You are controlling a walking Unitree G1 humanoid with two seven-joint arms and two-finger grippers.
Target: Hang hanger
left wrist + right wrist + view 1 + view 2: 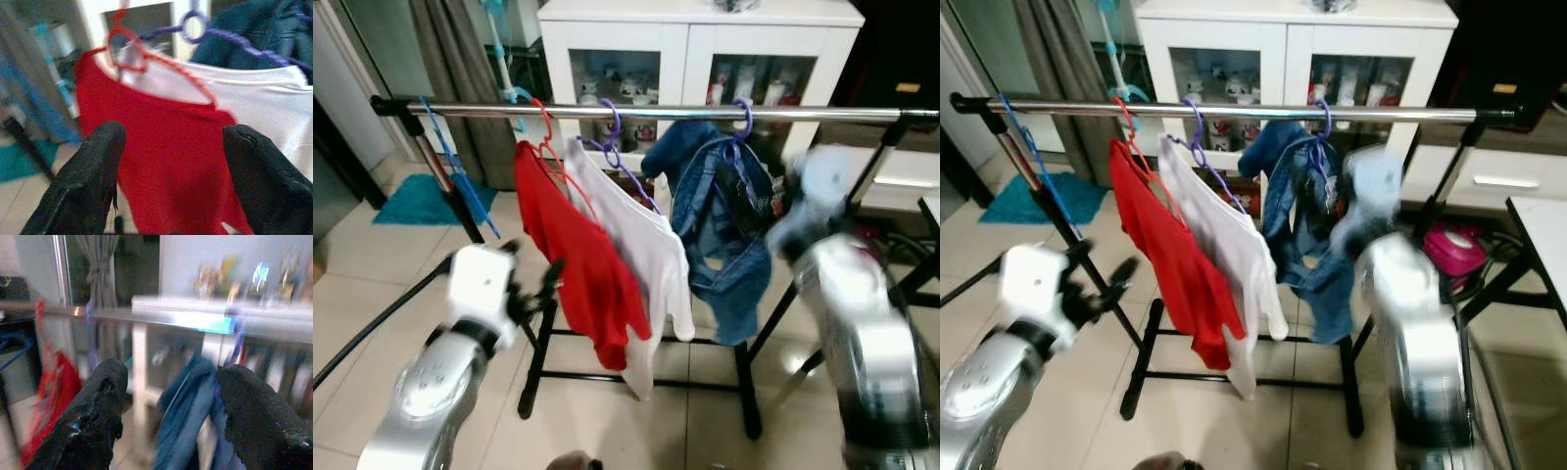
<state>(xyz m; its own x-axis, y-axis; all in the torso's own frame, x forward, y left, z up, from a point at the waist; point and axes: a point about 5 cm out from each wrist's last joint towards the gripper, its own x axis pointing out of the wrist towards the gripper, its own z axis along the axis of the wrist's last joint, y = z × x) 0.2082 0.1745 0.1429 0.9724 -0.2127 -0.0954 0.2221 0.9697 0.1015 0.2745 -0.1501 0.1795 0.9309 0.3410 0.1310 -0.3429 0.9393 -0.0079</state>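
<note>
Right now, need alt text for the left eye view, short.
A metal clothes rail holds a red shirt, a white shirt and a denim garment on hangers, with an empty blue hanger at its left end. The left gripper hangs open near the red shirt; the right arm is blurred.

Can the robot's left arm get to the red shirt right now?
Probably yes. The left gripper points straight at the red shirt with its fingers open, and nothing lies between them; the shirt hangs at the rack's front.

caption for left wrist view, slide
Open left claw facing the red shirt on its red hanger, white shirt beside it.
</note>
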